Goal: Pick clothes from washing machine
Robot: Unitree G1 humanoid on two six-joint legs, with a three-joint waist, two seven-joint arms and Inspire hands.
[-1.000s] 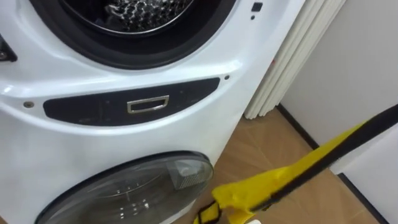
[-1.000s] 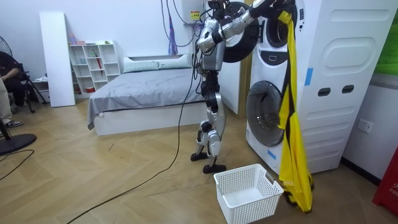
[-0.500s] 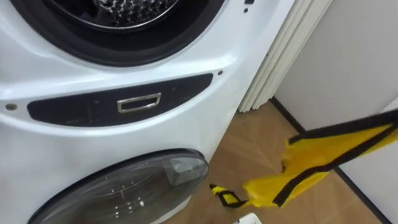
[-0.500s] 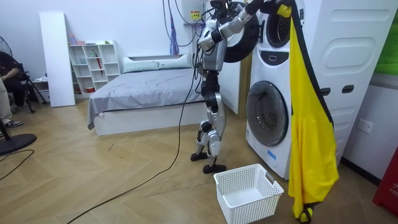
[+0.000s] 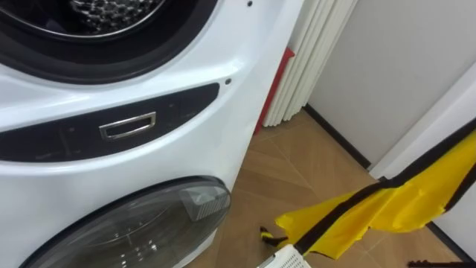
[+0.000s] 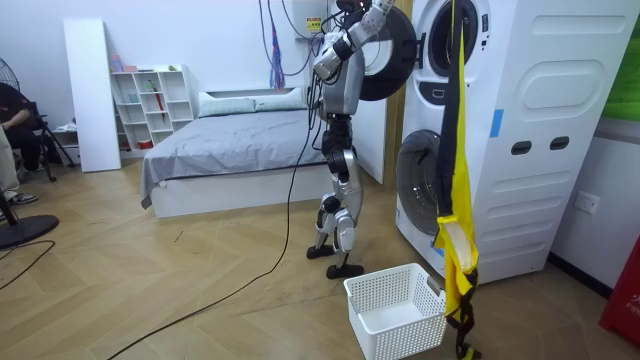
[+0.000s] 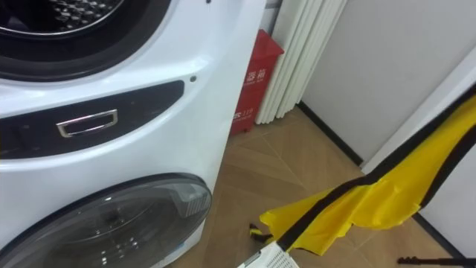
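Yellow garment (image 6: 455, 250) is out of the drum, hanging in 1 long strip down the front of the 2 stacked washers (image 6: 530, 190). Its tail ends just off the white basket's (image 6: 395, 325) edge on the room view's right. A raised hand is grasping it. The corner beside the machines is tight: red box (image 7: 253, 82), white slats (image 7: 301, 52), wall. Plenty of bare floor (image 6: 180, 270) back toward the bed (image 6: 230, 150).

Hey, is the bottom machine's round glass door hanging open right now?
No, the lower round glass door sits closed, flush in the white front of the washing machine.
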